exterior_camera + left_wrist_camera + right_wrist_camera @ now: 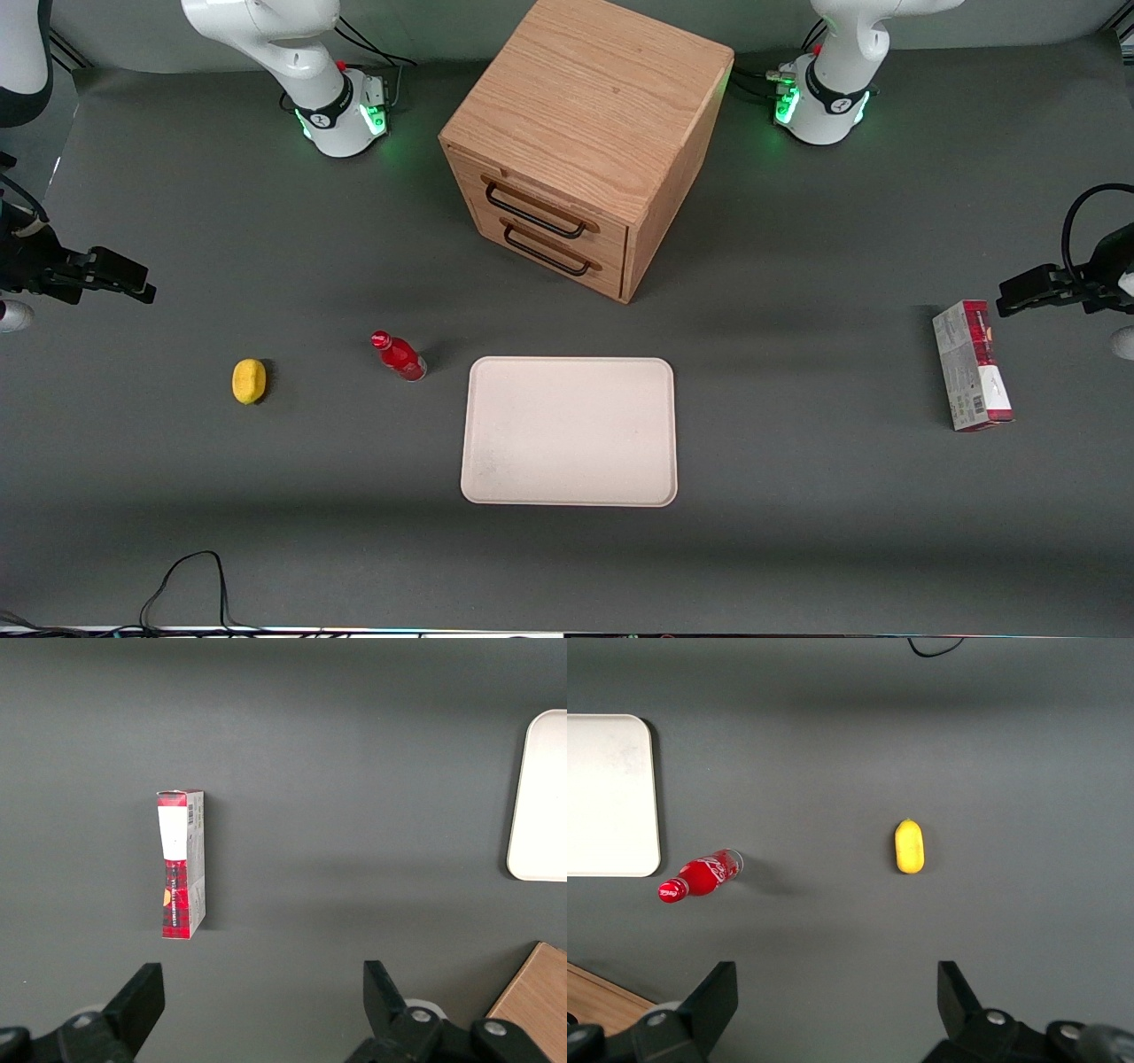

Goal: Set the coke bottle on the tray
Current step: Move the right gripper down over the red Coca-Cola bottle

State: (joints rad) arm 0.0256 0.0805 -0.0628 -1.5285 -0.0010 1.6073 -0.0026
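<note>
The working arm (266, 35) was glossy white with rounded, bulging shells. Its base (341, 120) was white too, ringed by a black band with small white lettering and lit by green lamps that glowed onto the desk (797, 532). A small red knob and black cables showed at the base. The hand (833, 1010) was black, held high above the desk near the working arm's end, its two wedge-shaped fingers (713, 997) set wide apart, with round grey screws on its body.

bright red coke bottle (399, 355), cream-beige tray (569, 431); yellow lump (249, 381), red-and-grey carton (972, 365); black pincer (837, 1005) above the dark grey table (797, 496)
</note>
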